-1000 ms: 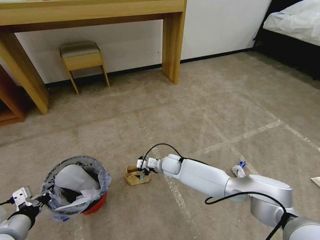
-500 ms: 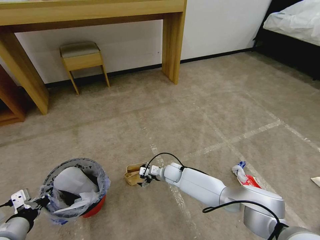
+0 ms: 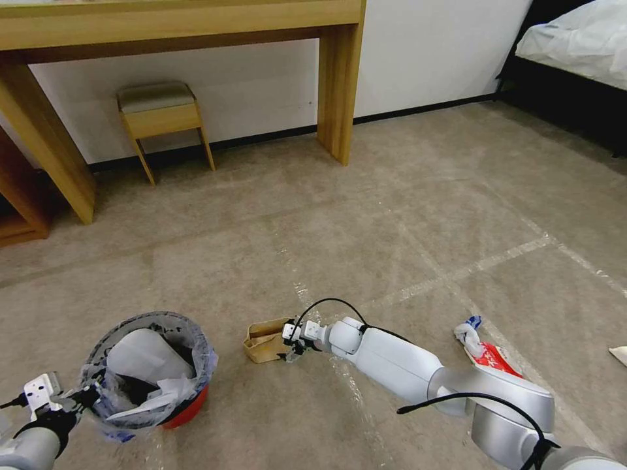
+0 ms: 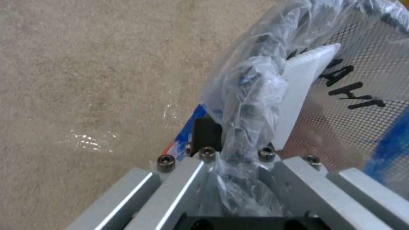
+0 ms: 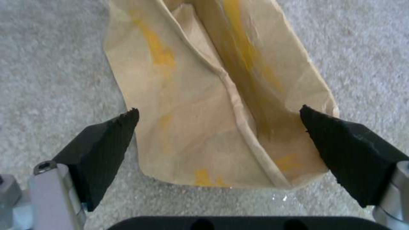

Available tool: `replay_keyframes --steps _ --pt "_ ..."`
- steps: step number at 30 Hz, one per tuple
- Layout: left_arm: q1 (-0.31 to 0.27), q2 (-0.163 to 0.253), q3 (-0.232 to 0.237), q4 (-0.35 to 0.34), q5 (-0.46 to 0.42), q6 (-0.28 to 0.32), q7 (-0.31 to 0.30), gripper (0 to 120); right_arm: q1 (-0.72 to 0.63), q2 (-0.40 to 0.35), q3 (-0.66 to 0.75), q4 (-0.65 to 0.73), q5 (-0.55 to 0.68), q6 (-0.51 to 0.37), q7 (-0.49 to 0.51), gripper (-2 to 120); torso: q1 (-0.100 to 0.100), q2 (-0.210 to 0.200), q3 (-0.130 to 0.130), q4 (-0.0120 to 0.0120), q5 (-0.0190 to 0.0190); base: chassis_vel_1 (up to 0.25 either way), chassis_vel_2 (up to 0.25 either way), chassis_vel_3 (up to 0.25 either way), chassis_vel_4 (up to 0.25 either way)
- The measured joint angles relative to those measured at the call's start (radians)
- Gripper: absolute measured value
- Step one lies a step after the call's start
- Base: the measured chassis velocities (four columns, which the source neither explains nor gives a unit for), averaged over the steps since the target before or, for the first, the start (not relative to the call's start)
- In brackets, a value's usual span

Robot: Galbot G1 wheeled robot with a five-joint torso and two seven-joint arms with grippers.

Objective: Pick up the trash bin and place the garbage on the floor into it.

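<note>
The trash bin (image 3: 154, 365), red with a clear bluish liner, hangs at the lower left with white litter inside. My left gripper (image 3: 73, 398) is shut on its rim; the left wrist view shows the crumpled liner (image 4: 255, 86) pinched at the left gripper (image 4: 238, 153). A brown paper bag (image 3: 264, 341) lies on the floor (image 3: 392, 215). My right gripper (image 3: 291, 346) sits low at the bag's right end. In the right wrist view the right gripper (image 5: 218, 110) is open, its black pads either side of the bag (image 5: 200, 92). More garbage, a white-blue wad (image 3: 469, 331) and a red wrapper (image 3: 491, 357), lies behind my right arm.
A wooden desk (image 3: 339, 85) and a small stool (image 3: 160, 111) stand against the far wall. A bed (image 3: 575, 46) is at the back right. A white scrap (image 3: 618, 354) lies at the right edge. Open taped carpet stretches ahead.
My right gripper has drawn back from above the paper bag to its right end and lowered. The red wrapper now shows behind the arm. The bin has sunk slightly.
</note>
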Motion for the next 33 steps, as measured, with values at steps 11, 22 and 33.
replay_keyframes --steps 11,22,33 --pt "0.003 -0.003 -0.001 -0.009 -0.001 -0.001 0.000 1 -0.018 0.011 0.006 -0.019 -0.004 0.014 -0.014 96 0.000 0.000 0.000 0.0000 0.0000 0.000 0.000 0.000 0.000" --pt "0.002 -0.004 -0.001 -0.012 -0.001 -0.001 0.000 1 -0.023 0.024 0.005 -0.044 -0.017 0.033 -0.028 96 0.000 0.000 0.000 0.0000 0.0000 0.000 0.000 0.000 0.000" --pt "-0.001 -0.004 0.002 -0.012 -0.001 -0.001 0.000 1 -0.036 0.028 0.003 -0.047 -0.023 0.038 -0.028 64 0.000 0.000 0.000 -0.0001 -0.0001 0.000 0.000 0.000 0.000"
